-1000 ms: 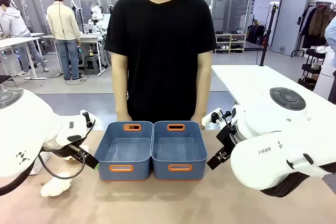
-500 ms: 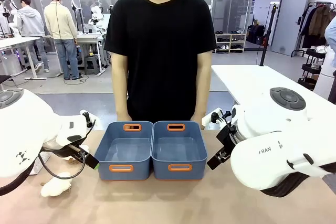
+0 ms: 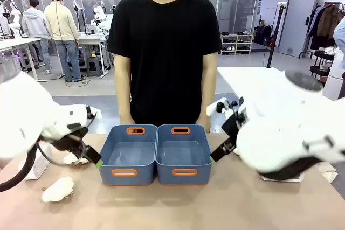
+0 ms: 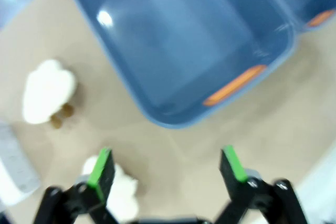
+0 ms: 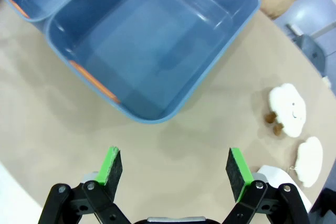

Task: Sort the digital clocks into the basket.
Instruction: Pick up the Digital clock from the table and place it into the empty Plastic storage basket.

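Differs from a second ago in both arms: lifted and swung, blurred with motion, each now higher at its side of the table. Keeps bins and person in the same places.

At far left, shows a white box on the table, partly behind a cable; likely one of the clocks, though with no display face visible to confirm. Just beside it, shows two fluffy cloud toys, not for sorting. Next, shows the left gripper, fingers spread wide and holding nothing, hovering over bare table near a corner of the left bin.

In the middle, shows the left bin touching the right bin, both blue, both with nothing inside, and a person standing just behind them.

To the right, shows the right gripper, fingers likewise apart and holding nothing, over bare table just off the right bin. Farther right, shows two more cloud toys and the rounded corner of a white object, possibly the second clock, mostly hidden.

Expect hard, smooth, light plastic: stiff under the pads but apt to slip. Best taken across the two long edges near the middle, pads flat, clear of the display window.
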Available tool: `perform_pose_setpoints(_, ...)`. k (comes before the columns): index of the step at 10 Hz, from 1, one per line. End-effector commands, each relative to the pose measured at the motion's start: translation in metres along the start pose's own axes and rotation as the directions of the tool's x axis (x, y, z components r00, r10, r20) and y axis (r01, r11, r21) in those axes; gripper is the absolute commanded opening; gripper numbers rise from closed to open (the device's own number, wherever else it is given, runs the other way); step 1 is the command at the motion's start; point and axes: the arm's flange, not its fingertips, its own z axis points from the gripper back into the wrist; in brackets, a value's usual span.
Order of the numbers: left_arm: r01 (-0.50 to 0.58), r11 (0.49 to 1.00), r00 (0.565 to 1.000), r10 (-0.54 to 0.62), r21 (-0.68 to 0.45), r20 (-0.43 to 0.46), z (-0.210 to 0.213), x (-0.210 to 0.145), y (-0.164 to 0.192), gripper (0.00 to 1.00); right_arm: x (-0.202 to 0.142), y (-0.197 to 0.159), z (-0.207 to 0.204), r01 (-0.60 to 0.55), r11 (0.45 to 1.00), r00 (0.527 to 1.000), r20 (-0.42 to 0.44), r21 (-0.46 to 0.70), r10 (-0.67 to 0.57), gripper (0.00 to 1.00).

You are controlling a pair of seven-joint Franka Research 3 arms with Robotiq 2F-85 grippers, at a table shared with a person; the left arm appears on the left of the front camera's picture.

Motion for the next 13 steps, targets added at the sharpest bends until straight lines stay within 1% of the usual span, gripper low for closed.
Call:
perform_pose_setpoints(1, -0.068, 0.967, 0.995, 0.049, -0.244, -0.082, 0.046, 0.012, 0.046, 1.00, 0.011, -0.038, 0.041, 0.025, 0.983, 0.999, -0.026, 0.183, -0.021, 1.00)
perform_pose_setpoints(2, -0.065, 0.925, 0.997, 0.047, -0.375, -0.057, 0.062, 0.008, 0.063, 1.00, 0.010, -0.054, 0.053, 0.070, 0.955, 0.998, -0.014, 0.287, -0.069, 1.00)
perform_pose_setpoints(3, -0.081, 0.866, 0.996, 0.082, -0.493, -0.021, 0.079, 0.000, 0.083, 1.00, 0.002, -0.072, 0.063, 0.120, 0.887, 0.991, -0.005, 0.445, -0.132, 1.00)
perform_pose_setpoints(4, -0.071, 0.781, 0.990, 0.132, -0.621, 0.053, 0.102, -0.021, 0.106, 1.00, -0.018, -0.094, 0.076, 0.153, 0.775, 0.975, 0.036, 0.613, -0.221, 1.00)
perform_pose_setpoints(5, -0.049, 0.700, 0.974, 0.191, -0.713, 0.120, 0.122, -0.050, 0.131, 1.00, -0.047, -0.118, 0.088, 0.165, 0.665, 0.951, 0.061, 0.729, -0.303, 1.00)
perform_pose_setpoints(6, -0.057, 0.650, 0.955, 0.256, -0.758, 0.147, 0.138, -0.091, 0.158, 1.00, -0.086, -0.144, 0.099, 0.182, 0.579, 0.925, 0.062, 0.794, -0.375, 1.00)
perform_pose_setpoints(7, -0.045, 0.628, 0.933, 0.304, -0.777, 0.192, 0.153, -0.139, 0.183, 1.00, -0.129, -0.167, 0.106, 0.216, 0.531, 0.885, 0.065, 0.820, -0.461, 1.00)
perform_pose_setpoints(8, -0.088, 0.615, 0.879, 0.418, -0.784, 0.230, 0.170, -0.195, 0.209, 1.00, -0.177, -0.186, 0.117, 0.255, 0.497, 0.832, 0.073, 0.829, -0.550, 1.00)
perform_pose_setpoints(9, -0.133, 0.610, 0.831, 0.497, -0.781, 0.247, 0.178, -0.236, 0.227, 1.00, -0.214, -0.201, 0.128, 0.288, 0.494, 0.788, 0.090, 0.820, -0.609, 1.00)
perform_pose_setpoints(10, -0.182, 0.610, 0.796, 0.552, -0.771, 0.249, 0.181, -0.270, 0.242, 1.00, -0.243, -0.214, 0.138, 0.327, 0.497, 0.738, 0.112, 0.804, -0.666, 1.00)
perform_pose_setpoints(11, -0.220, 0.599, 0.747, 0.611, -0.770, 0.262, 0.184, -0.299, 0.254, 1.00, -0.266, -0.224, 0.149, 0.362, 0.504, 0.703, 0.126, 0.784, -0.700, 1.00)
perform_pose_setpoints(12, -0.254, 0.601, 0.714, 0.645, -0.758, 0.272, 0.188, -0.323, 0.261, 1.00, -0.284, -0.229, 0.159, 0.384, 0.510, 0.674, 0.144, 0.770, -0.724, 1.00)
perform_pose_setpoints(13, -0.290, 0.599, 0.688, 0.673, -0.746, 0.272, 0.189, -0.332, 0.268, 1.00, -0.290, -0.231, 0.162, 0.392, 0.518, 0.666, 0.154, 0.760, -0.730, 1.00)
